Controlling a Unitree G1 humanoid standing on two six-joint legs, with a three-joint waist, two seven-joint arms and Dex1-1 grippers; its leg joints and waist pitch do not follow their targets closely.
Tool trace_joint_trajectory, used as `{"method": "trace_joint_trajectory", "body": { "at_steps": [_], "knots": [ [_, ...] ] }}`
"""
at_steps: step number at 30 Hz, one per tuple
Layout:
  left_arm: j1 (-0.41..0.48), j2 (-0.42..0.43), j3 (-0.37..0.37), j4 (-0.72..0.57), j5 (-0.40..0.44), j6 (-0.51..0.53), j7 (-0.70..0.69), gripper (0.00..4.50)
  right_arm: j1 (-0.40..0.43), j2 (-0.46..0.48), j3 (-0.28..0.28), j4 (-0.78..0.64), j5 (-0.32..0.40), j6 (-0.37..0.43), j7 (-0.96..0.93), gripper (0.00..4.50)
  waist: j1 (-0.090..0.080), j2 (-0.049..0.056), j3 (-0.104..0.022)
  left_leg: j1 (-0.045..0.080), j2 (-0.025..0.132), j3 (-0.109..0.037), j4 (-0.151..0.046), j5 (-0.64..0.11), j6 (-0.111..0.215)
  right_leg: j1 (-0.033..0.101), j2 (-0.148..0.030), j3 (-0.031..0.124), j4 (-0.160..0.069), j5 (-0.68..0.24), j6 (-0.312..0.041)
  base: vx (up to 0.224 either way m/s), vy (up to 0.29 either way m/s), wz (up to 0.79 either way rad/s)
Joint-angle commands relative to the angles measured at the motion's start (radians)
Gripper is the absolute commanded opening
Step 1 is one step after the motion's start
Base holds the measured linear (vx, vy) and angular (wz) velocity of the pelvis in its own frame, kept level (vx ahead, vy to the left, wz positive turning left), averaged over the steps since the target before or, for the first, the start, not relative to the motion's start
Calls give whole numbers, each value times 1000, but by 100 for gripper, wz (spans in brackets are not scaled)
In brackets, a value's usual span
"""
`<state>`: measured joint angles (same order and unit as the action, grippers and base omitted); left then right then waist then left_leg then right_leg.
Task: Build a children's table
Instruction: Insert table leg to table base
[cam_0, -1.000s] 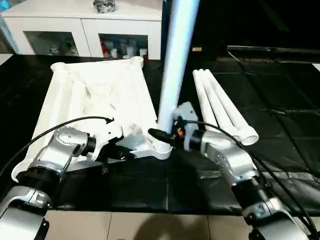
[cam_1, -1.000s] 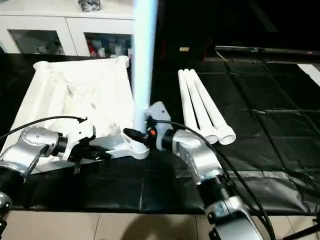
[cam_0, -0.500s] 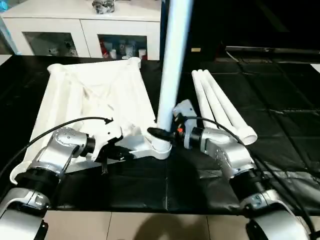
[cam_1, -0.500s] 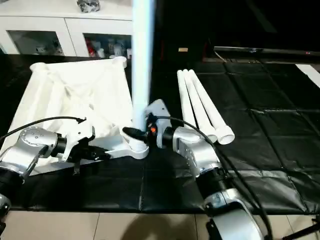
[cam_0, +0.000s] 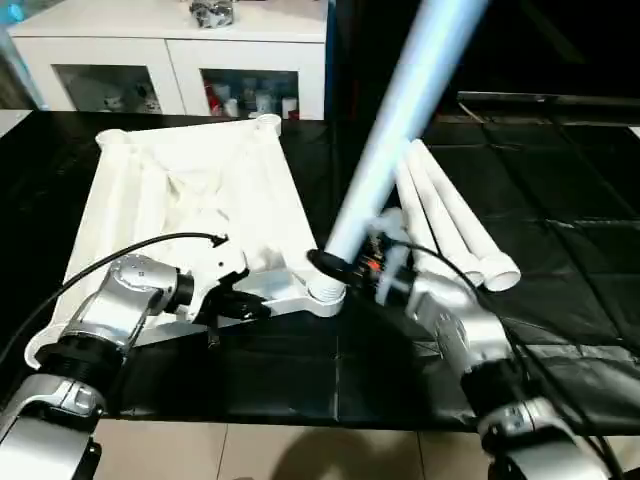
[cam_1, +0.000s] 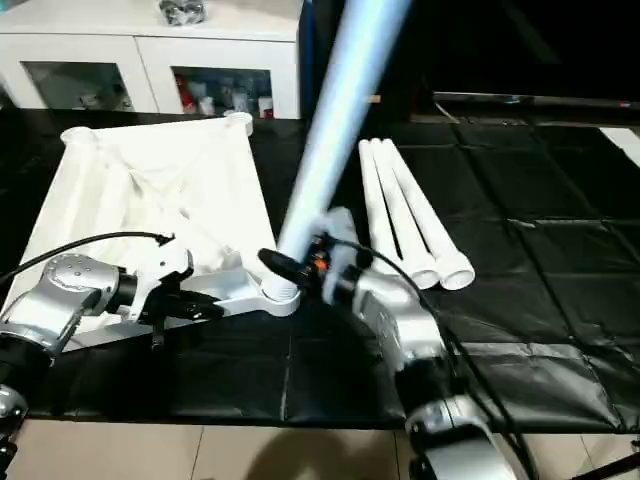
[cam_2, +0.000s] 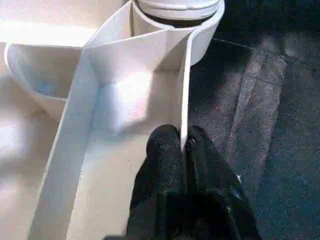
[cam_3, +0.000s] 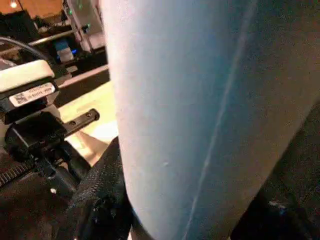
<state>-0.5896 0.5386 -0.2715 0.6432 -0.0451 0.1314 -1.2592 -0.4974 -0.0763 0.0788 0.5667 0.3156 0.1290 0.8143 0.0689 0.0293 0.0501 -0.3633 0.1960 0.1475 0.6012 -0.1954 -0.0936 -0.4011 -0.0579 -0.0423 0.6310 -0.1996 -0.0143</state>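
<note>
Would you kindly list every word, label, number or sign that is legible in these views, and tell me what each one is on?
No text can be read.
White sticker with a small square code and a line of print, on the white housing of the left tool seen in the right wrist view: too small and blurred to read.
White plastic table top, the held white tube leg, the three loose white tube legs and the white glass-door cabinet: no lettering visible.
</note>
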Motion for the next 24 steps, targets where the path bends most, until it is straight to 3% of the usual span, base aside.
{"method": "trace_joint_trajectory", "body": {
  "at_steps": [1,3,7,8,10,11,12,13,14,15,16,17,18,19,20,21,24],
  "knots": [
    [-36,13,56,5,-26,7,26,0,79,-24,7,32,-39,-1,-5,193,9,26,-71,7,23,2,-73,-182,-1,63,-71,37,-58,39,-286,0,0,0],
    [-37,12,57,5,-25,8,28,0,91,-25,8,25,-41,-12,-4,193,13,28,-70,7,23,2,-73,-186,0,62,-72,37,-60,19,-283,0,0,0],
    [-36,6,64,17,-22,-2,48,0,163,-82,102,-6,-156,-148,14,193,22,26,-68,6,23,3,-74,-191,-2,60,-72,39,-65,-25,-265,0,0,0],
    [-34,6,65,16,-22,-2,48,0,166,-90,116,-6,-170,-157,20,193,22,22,-66,5,22,4,-75,-188,-2,60,-70,38,-68,-40,-256,0,0,0],
    [-32,5,65,15,-22,-2,49,0,166,-94,125,-7,-178,-159,26,193,23,24,-65,6,22,3,-76,-195,1,58,-72,40,-69,-71,-250,0,0,0],
    [-28,4,68,9,-23,-2,55,0,162,-102,144,-2,-196,-167,33,193,21,17,-63,4,22,4,-77,-204,3,59,-73,41,-73,-98,-245,0,0,0],
    [-24,3,70,4,-23,-1,59,0,159,-105,156,1,-206,-168,39,193,23,20,-64,5,23,3,-78,-203,3,58,-73,41,-72,-107,-243,0,0,0],
    [-22,2,71,1,-23,0,61,0,158,-107,160,2,-210,-169,42,193,24,11,-62,4,23,3,-79,-198,9,58,-74,41,-72,-126,-238,0,0,0],
    [-14,2,74,-10,-24,3,67,0,151,-107,168,9,-214,-165,50,193,24,17,-62,4,24,3,-80,-200,9,56,-74,41,-74,-137,-235,0,0,0],
    [-5,2,75,-22,-26,6,71,0,145,-107,175,15,-215,-159,60,193,22,-6,-63,3,25,4,-80,-188,16,58,-74,42,-74,-139,-229,0,0,0],
    [1,2,77,-29,-26,8,73,0,142,-109,181,17,-215,-158,65,193,24,5,-63,2,26,4,-80,-177,20,55,-76,42,-74,-143,-225,0,0,0],
    [6,4,78,-36,-27,9,73,0,137,-108,185,22,-215,-156,70,193,21,-7,-62,2,26,6,-81,-176,25,54,-74,43,-76,-141,-222,0,0,0],
    [16,7,81,-51,-28,12,73,0,130,-107,193,29,-216,-153,78,193,22,-4,-64,1,26,5,-79,-167,26,56,-76,43,-71,-130,-224,0,0,0],
    [30,13,82,-70,-30,15,71,0,113,-104,203,48,-216,-152,93,193,25,-11,-63,1,27,5,-80,-158,33,54,-78,43,-71,-138,-220,0,0,0],
    [48,26,76,-96,-22,14,63,0,82,-94,212,84,-223,-157,112,193,22,-10,-63,2,28,6,-81,-163,34,51,-77,42,-73,-148,-219,0,0,0],
    [52,29,75,-102,-21,14,62,0,76,-92,213,91,-224,-158,116,193,18,-28,-63,1,28,8,-82,-164,38,52,-76,42,-74,-151,-217,0,0,0],
    [66,50,50,-138,-7,15,27,0,30,-77,231,124,-224,-149,163,193,13,-29,-59,1,28,7,-89,-180,28,52,-77,43,-78,-200,-201,0,0,0]
  ]
}}
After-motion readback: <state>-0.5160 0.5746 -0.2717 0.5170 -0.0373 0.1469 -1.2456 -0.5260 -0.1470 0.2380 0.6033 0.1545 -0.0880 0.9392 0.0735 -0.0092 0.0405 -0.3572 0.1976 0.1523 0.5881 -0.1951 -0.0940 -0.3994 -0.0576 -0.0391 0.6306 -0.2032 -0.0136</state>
